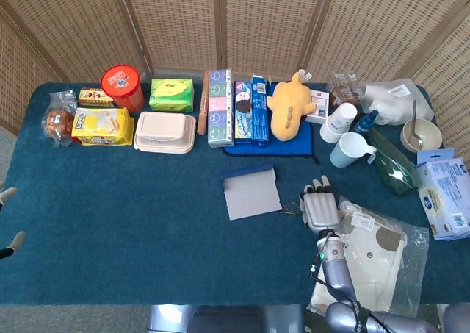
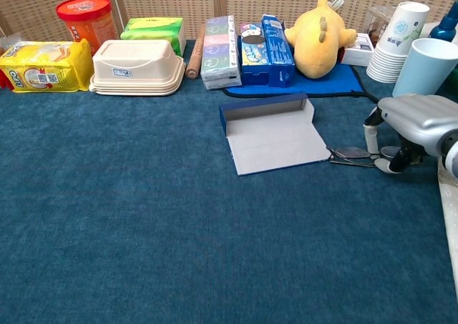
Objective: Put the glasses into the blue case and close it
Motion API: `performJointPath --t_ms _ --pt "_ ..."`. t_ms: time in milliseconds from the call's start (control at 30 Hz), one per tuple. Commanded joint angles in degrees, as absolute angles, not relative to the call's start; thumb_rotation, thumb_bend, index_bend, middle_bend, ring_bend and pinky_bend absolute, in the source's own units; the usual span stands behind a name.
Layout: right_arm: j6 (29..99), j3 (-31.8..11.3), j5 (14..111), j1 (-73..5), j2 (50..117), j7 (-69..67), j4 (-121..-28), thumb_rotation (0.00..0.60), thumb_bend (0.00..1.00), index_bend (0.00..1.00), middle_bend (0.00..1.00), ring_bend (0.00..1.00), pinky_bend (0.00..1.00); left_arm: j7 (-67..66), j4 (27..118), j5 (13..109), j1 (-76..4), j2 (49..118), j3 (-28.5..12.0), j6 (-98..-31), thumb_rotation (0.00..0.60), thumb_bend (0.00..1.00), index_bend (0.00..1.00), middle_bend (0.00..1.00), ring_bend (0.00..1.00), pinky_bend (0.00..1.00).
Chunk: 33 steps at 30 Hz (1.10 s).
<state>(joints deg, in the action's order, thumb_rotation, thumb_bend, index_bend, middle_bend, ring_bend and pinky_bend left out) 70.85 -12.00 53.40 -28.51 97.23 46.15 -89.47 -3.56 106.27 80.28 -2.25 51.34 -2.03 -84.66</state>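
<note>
Blue counter: my right hand pinches the glasses just right of the open case; left hand empty, spread.

Illumination is bright, even and diffuse in both views; shadows under objects are short and soft. The worktop shows uniform exposure, without hot spots. Mild glare marks the clear plastic bag at 4 o'clock in the head view. Focus is sharp centrally. The chest view softens slightly toward 6 o'clock.
</note>
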Motion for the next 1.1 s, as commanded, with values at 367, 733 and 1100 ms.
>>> performJointPath --t_ms 367,733,1100 --pt "71.2 -12.3 52.6 -29.9 97.9 46.1 -89.3 0.600 0.35 0.67 0.38 0.22 0.07 -2.7 105.6 80.8 -1.5 51.2 -1.8 -85.5 0.600 0.28 0.12 0.07 0.00 0.00" --pt "71.6 -12.3 52.2 -30.3 98.0 44.9 -89.3 0.600 0.37 0.70 0.40 0.24 0.08 -2.5 105.5 80.8 -1.1 51.2 -1.8 -86.0 0.600 0.28 0.12 0.06 0.00 0.00" --pt "71.4 -12.7 52.5 -30.0 96.4 41.2 -92.6 0.600 0.38 0.70 0.40 0.25 0.08 -2.9 105.8 81.1 -0.9 51.1 -1.9 -86.5 0.600 0.28 0.11 0.06 0.00 0.00"
